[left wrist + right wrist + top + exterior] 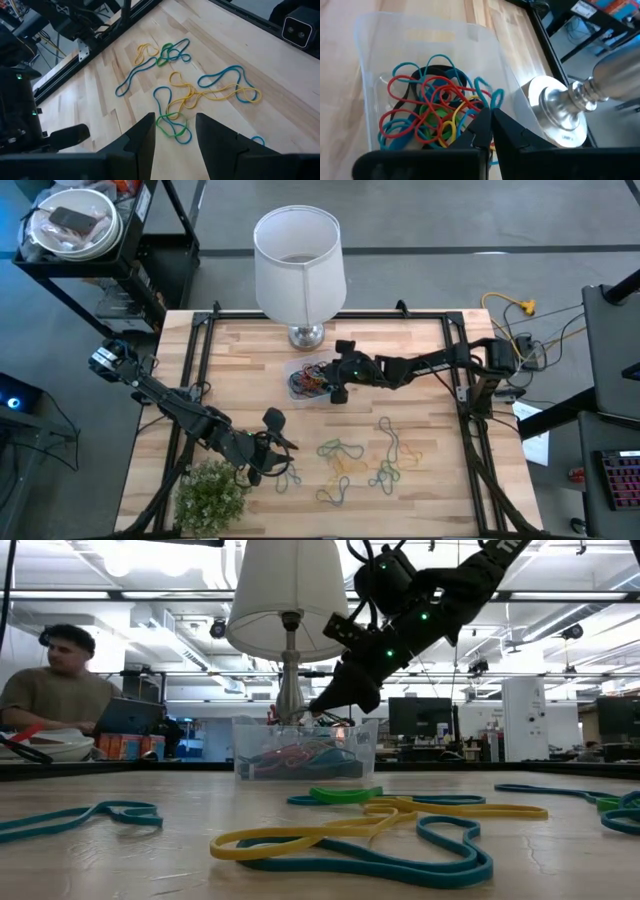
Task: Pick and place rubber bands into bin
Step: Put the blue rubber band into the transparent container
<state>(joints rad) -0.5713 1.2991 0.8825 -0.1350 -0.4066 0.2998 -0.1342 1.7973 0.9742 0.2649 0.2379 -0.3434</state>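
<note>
The see-through bin (297, 370) stands on the table in front of the lamp and holds a tangle of red, teal, yellow, green and black rubber bands (427, 112). My right gripper (334, 387) hovers over the bin's right rim (487, 120), its fingers shut, with a teal band at their tips. Several loose teal, yellow and green bands (365, 460) lie flat on the wood toward the near edge. My left gripper (280, 432) hangs open above the table left of them, over a green and teal band (172, 129), touching nothing. My right gripper pinches a teal rubber band (493, 97) at the very tips of its fingers, slanting down from the table's right side. The band's loop stands up beyond the fingertips, over the pile inside the bin (245, 745). The exact spot of contact is hidden by the fingers.
A white lamp shade (298, 260) on a metal base (565, 110) stands right behind the bin. A small green plant (210, 495) sits at the near left corner beside my left arm. Black rails frame the table. A person (60, 680) sits beyond the far edge.
</note>
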